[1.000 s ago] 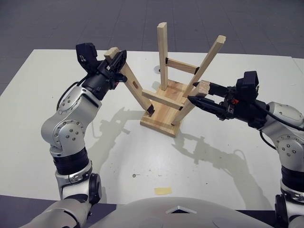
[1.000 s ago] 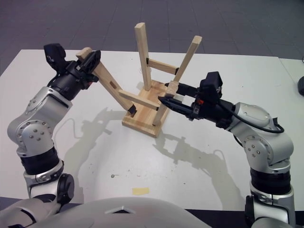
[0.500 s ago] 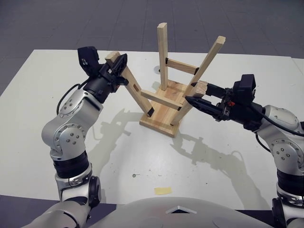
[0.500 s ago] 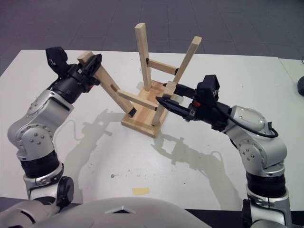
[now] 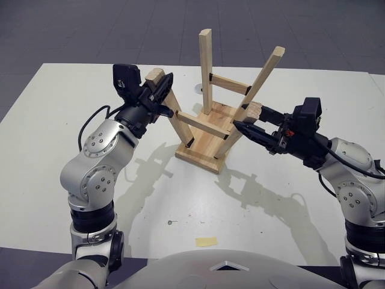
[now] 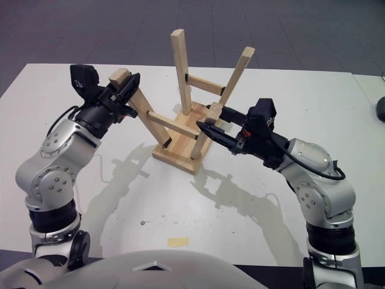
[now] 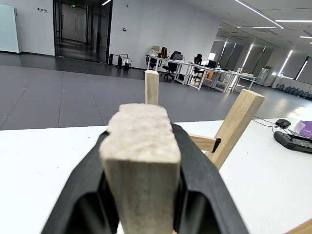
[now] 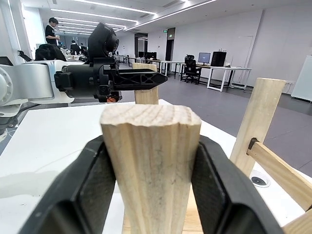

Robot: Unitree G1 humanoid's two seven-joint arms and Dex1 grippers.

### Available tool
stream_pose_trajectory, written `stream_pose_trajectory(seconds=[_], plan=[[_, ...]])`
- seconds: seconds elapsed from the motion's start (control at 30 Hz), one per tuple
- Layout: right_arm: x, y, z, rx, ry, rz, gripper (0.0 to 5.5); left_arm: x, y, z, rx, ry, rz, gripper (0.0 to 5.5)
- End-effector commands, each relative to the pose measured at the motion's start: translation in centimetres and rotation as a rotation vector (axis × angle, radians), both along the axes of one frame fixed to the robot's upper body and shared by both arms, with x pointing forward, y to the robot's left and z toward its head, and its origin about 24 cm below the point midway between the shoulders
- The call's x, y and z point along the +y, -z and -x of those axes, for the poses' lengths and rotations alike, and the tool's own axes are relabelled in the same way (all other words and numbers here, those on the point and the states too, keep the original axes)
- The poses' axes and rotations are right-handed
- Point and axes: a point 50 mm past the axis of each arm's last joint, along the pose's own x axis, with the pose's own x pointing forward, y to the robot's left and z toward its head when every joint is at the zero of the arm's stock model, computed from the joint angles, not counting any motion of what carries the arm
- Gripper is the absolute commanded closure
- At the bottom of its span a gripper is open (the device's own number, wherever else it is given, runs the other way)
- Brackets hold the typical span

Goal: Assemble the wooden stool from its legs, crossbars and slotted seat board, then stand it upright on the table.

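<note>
The wooden stool lies upside down on the white table (image 5: 72,156), its slotted seat board (image 5: 201,155) flat and four legs pointing up. My left gripper (image 5: 157,90) is shut on the top end of the near-left leg (image 5: 175,119); the leg end (image 7: 140,146) sits between black fingers (image 7: 80,195). My right gripper (image 5: 249,120) is shut on the end of the near-right leg (image 5: 233,137), whose end (image 8: 151,161) fills the right wrist view. Two far legs (image 5: 206,66) (image 5: 264,75) stand free. Crossbars (image 5: 204,124) (image 5: 231,84) join the legs.
A scrap of yellow tape (image 5: 206,241) lies near the table's front edge, and a small round hole (image 5: 199,88) is behind the stool. A dark device (image 6: 380,107) rests beyond the table's right edge. Bare table lies in front of the stool.
My left gripper has moved right with the near-left leg, which now stands steeper. My right gripper has crept slightly left. The seat board shifted a little.
</note>
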Motion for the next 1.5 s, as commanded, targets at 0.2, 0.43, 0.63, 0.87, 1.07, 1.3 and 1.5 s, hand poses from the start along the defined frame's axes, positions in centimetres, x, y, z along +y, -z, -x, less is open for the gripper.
stream_pose_trajectory(seconds=[0.2, 0.43, 0.63, 0.87, 1.07, 1.3, 1.5], plan=[[1.3, 2.6, 0.0, 0.076, 0.023, 0.242, 3.41, -1.6, 2.2, 0.3, 0.099, 0.083, -0.086, 4.48], [0.9, 3.1, -0.2, 0.099, 0.056, 0.263, 3.41, -0.9, 2.6, 0.0, 0.104, 0.067, -0.117, 4.48], [1.5, 1.9, -0.6, 0.067, 0.055, 0.198, 3.41, -2.1, 2.5, -0.2, 0.086, 0.095, -0.129, 4.48], [2.0, -3.3, -0.4, 0.084, -0.013, -0.262, 2.33, 0.2, 2.4, -0.9, 0.087, -0.034, -0.201, 4.47], [0.5, -8.6, -0.4, 0.134, -0.156, -0.694, 1.3, -0.2, 3.1, -0.8, 0.091, 0.008, -0.237, 4.47], [-1.0, -8.6, -3.7, 0.127, -0.056, -0.53, 0.22, -1.3, 3.4, -0.5, 0.028, 0.237, -0.227, 4.46], [0.5, -6.1, -5.9, 0.204, -0.085, -0.471, 0.1, -1.9, 4.0, 0.1, 0.029, 0.352, -0.235, 4.44]])
